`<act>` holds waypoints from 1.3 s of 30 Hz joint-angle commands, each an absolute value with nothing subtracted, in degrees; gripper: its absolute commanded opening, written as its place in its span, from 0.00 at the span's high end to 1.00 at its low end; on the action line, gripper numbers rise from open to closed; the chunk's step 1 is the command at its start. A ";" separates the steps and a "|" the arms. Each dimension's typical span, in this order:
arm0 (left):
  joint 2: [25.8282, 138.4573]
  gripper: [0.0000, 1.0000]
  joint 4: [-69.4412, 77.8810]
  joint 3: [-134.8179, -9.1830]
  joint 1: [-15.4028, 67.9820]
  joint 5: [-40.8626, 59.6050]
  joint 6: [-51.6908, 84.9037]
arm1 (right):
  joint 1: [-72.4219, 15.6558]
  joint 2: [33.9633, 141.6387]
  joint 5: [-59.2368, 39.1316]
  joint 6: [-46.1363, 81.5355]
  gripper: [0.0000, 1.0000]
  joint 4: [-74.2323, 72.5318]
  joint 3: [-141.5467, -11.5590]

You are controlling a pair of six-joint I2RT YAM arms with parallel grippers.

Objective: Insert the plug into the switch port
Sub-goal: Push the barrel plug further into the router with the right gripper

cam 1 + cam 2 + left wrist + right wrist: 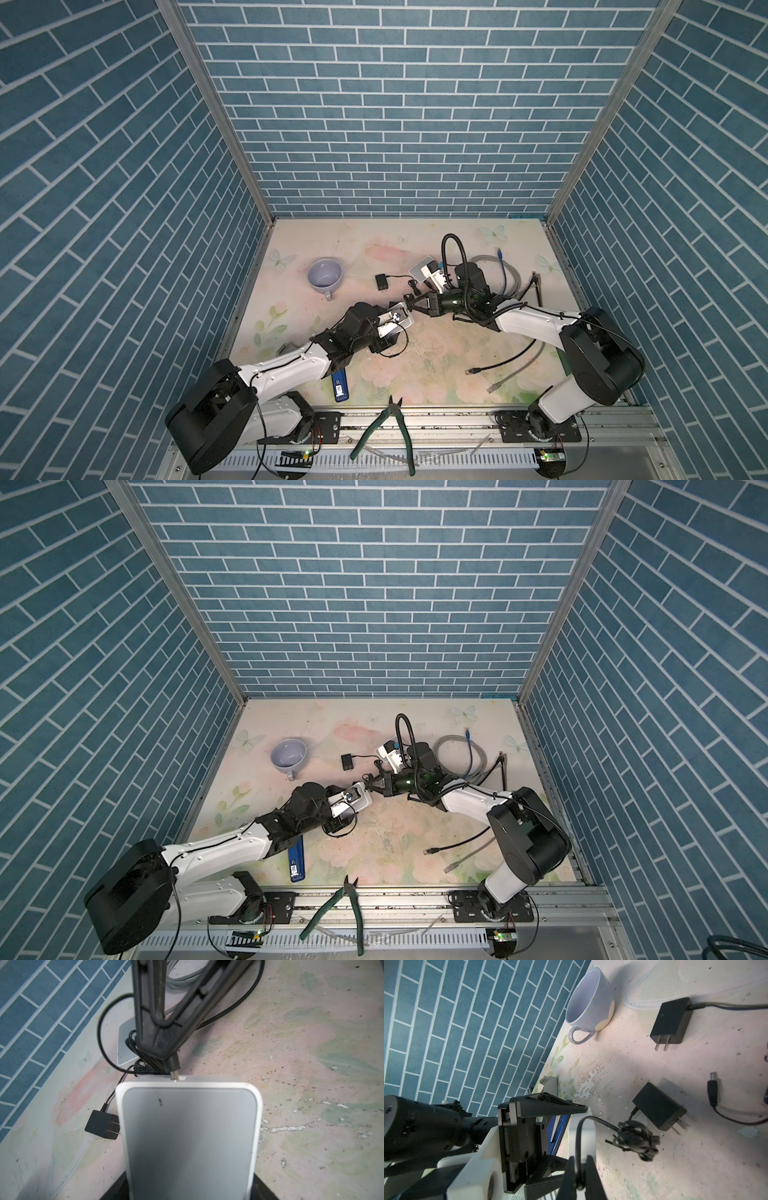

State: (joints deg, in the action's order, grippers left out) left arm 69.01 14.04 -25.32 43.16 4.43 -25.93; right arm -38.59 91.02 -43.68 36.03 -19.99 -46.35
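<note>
The switch [189,1136], a flat silver-grey box with a white rim, is clamped between the jaws of my left gripper [190,1188]; both top views show it raised near the table's middle [402,319] [358,799]. My right gripper [164,1051] reaches in from the right [412,306] [369,787] and is shut on the black barrel plug [174,1062]. The plug's metal tip sits at the slot in the switch's far edge. In the right wrist view the right gripper [579,1176] pinches the plug's black cable [578,1126] in front of the switch [584,1134].
On the table lie a lilac mug [325,274], a black power adapter [381,282], a second silver box [419,268], coiled grey cable [498,270], loose network cables [498,365], a blue device [339,384] and green pliers [390,432] on the front rail.
</note>
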 commanded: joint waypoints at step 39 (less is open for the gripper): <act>66.74 0.54 59.85 -31.68 45.79 9.75 -21.09 | -45.66 97.38 -45.72 38.19 0.96 -30.10 -38.95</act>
